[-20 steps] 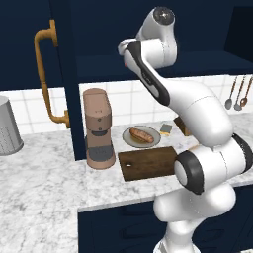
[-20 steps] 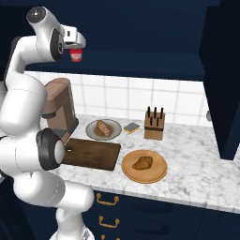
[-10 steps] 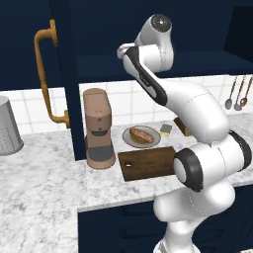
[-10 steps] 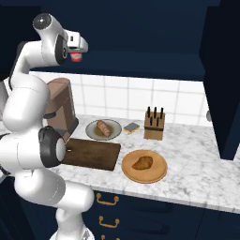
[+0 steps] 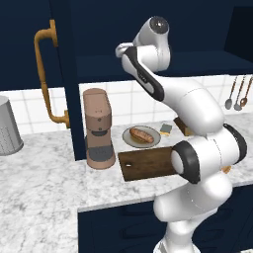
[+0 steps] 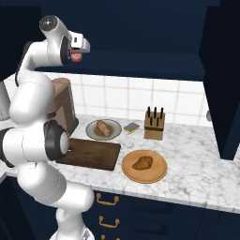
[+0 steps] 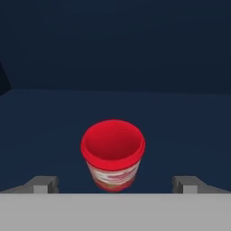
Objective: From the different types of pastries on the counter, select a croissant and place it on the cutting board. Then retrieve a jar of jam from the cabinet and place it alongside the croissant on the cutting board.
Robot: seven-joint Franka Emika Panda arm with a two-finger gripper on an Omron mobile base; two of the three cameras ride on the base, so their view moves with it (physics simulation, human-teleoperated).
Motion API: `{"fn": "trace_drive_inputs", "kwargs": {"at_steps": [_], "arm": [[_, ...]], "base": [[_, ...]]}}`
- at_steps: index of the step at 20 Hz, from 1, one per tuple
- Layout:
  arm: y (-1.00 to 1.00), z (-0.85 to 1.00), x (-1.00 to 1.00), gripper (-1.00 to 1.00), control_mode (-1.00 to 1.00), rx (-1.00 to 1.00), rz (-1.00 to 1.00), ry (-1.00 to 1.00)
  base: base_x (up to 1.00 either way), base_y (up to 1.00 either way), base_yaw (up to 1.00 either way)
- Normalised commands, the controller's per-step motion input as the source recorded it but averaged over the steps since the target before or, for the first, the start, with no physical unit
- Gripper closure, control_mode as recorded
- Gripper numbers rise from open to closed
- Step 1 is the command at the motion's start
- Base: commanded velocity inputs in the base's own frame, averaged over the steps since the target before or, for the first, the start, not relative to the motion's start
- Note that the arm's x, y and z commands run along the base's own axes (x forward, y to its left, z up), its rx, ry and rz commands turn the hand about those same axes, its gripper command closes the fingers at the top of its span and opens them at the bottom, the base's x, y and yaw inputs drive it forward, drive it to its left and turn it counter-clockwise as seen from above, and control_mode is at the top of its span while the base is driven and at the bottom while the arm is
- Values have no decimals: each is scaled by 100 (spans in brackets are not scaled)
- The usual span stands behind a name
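My gripper (image 7: 115,185) is released, jaws wide apart, and the jar of jam (image 7: 113,154) stands upright between the fingertips (image 7: 43,184) on the dark cabinet (image 7: 180,131) shelf, not grasped. The croissant (image 6: 142,162) lies on the round plate (image 6: 157,175), beside the empty cutting board (image 6: 93,153).

White robot arm (image 5: 197,113) on a rounded base
Glossy bulbous white links, dark grey joint bands, small grey-tipped gripper (image 7: 115,184).

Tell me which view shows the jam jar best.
Hand view: the jar of jam sits centred and close on the dark cabinet shelf, red lid and label plain, between the open gripper's fingertips. Right base view shows it small beside the hand. In the left base view I can't make it out.
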Motion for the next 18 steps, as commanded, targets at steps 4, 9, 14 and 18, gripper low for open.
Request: {"fn": "trace_drive_inputs", "kwargs": {"at_steps": [4, 9, 14, 18], "arm": [[11, -4, 10, -100, -100, 0, 0, 0], [1, -16, 1, -100, -100, 0, 0, 1], [0, -6, 16, -100, -100, 0, 0, 0], [0, -3, 19, -100, -100, 0, 0, 0]], "base": [[0, 0, 0], [0, 0, 0], [0, 0, 0], [0, 0, 0]]}}
